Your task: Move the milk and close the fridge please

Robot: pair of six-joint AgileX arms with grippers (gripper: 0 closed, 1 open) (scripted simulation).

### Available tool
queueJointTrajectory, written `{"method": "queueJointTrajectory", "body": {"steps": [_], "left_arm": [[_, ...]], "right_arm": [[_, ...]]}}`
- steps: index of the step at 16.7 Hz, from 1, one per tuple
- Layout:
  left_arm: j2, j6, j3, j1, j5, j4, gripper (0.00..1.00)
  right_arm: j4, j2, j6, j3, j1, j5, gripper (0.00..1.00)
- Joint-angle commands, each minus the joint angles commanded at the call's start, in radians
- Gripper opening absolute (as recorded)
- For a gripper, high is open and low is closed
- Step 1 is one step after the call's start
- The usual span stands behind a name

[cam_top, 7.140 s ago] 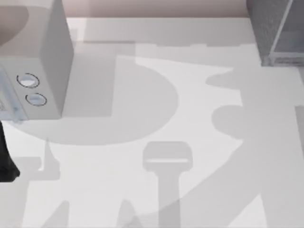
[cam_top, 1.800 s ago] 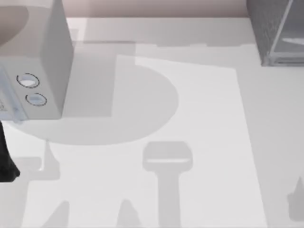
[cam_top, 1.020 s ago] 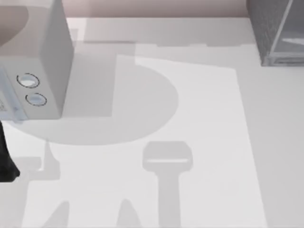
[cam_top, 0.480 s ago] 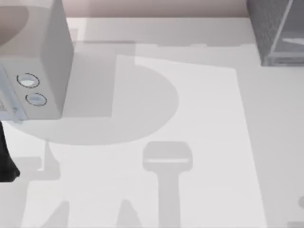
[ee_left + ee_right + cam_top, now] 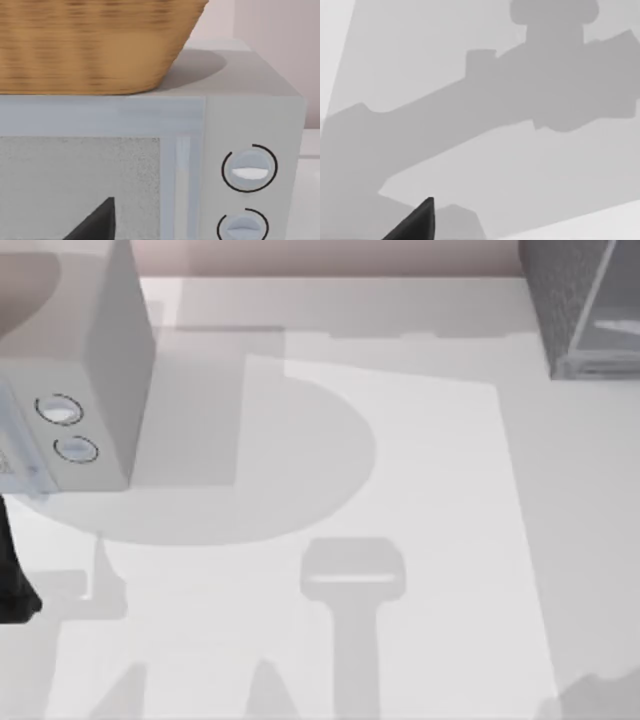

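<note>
The fridge (image 5: 558,300), dark grey and speckled, stands at the table's back right corner, with its lighter grey panel (image 5: 612,335) running off the top view's right edge. The milk is out of view. My left arm (image 5: 12,580) is a dark shape at the table's left edge, in front of the box with dials. In the left wrist view, a dark tip of my left gripper (image 5: 97,225) points at that box's front. In the right wrist view, a dark tip of my right gripper (image 5: 417,222) hangs over bare, shadowed table.
A light grey box with two round dials (image 5: 70,430) fills the back left. A wicker basket (image 5: 90,45) sits on top of it. The white table (image 5: 430,500) stretches between the box and the fridge, crossed by shadows.
The large arm shadow that lay across the table's right side has gone. A smaller shadow has spread into the bottom right corner over the last half second. The left arm has not moved.
</note>
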Motion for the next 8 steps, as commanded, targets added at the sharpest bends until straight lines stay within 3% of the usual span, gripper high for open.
{"method": "queueJointTrajectory", "body": {"steps": [4,8], "left_arm": [[0.0,0.0,0.0,0.0,0.0,0.0,1.0],[0.0,0.0,0.0,0.0,0.0,0.0,1.0]], "right_arm": [[0.029,0.432,-0.414,0.112,-0.362,-0.188,1.0],[0.077,0.739,-0.712,0.187,-0.635,-0.334,1.0]]}}
